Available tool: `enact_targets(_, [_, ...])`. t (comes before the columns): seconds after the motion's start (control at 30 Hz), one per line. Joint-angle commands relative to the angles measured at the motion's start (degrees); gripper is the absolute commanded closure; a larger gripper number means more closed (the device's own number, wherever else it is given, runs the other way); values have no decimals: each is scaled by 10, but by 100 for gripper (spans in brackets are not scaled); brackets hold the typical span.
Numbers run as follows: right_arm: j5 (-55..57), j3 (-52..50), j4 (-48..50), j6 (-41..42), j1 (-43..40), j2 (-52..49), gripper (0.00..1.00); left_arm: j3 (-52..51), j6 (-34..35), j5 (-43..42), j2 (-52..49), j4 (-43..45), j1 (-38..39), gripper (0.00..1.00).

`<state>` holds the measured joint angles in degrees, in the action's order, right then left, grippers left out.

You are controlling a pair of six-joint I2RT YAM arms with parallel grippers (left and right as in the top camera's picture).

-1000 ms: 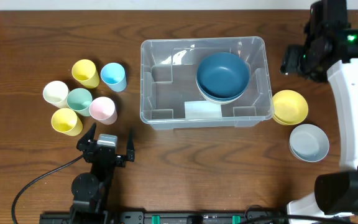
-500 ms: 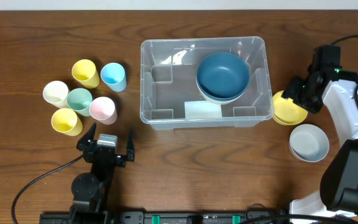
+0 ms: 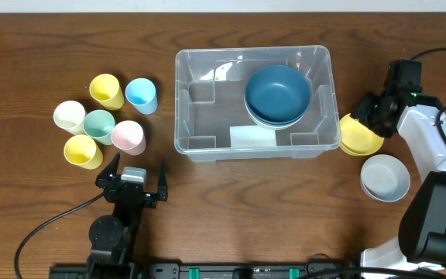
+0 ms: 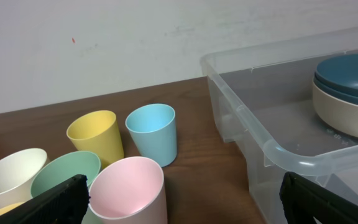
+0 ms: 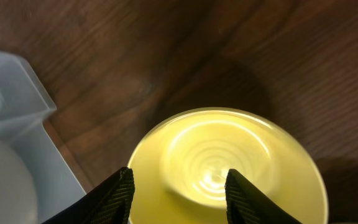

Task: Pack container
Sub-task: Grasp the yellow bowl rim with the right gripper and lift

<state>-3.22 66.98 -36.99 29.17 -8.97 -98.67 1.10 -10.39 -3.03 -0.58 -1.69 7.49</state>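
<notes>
Nearest, low over the wooden table [image 3: 231,209] on the left: left gripper [image 3: 139,163], jaws spread as wide as they go, nothing between them, aimed toward the cups; at about the same depth on the right, a white bowl [image 3: 385,177], upright on the wood, just apart from the yellow bowl [image 3: 355,138] beyond it; next on the left, a tight cluster of six upright cups, mouths up: lower yellow cup [image 3: 82,151] closest, pink cup [image 3: 128,136] to its right, green cup [image 3: 98,122] and white cup [image 3: 69,116] behind, then upper yellow cup [image 3: 106,91] and blue cup [image 3: 141,95] farthest, side by side; at the middle of the table, the container [image 3: 211,116], a large clear bin lying long side toward the near edge, well apart from the cups and from the left gripper; against its near wall, a pale label [image 3: 252,137]; in its far right part, a blue bowl [image 3: 277,91] nested in a paler bowl [image 4: 344,115]; just outside the container's right wall, by the near right corner, the yellow bowl, touching the wall or not: impossible to tell; over that bowl's far right part, right gripper [image 5: 178,177], jaws partly apart, one on each side of the bowl's centre in the wrist view, nothing clamped between them; contact with the bowl: impossible to tell.
</notes>
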Motion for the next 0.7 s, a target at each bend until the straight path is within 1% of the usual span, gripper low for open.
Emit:
enact_targets(0.0, [0,-4,0,70,11,-12,50,-9,-3,0,3,-22,-3,2])
enact_targets(0.07, [0,-4,2,88,16,-23,48,-9,-3,0,3,-22,-3,2])
enact_targets(0.3, [0,-4,37,107,19,-67,48,-9,-3,0,3,-22,-3,2])
enact_targets(0.5, [0,-4,69,111,19,-84,49,-9,-3,0,3,-22,-3,2])
enact_targets(0.67, [0,-4,85,111,19,-84,52,-9,-3,0,3,-22,-3,2])
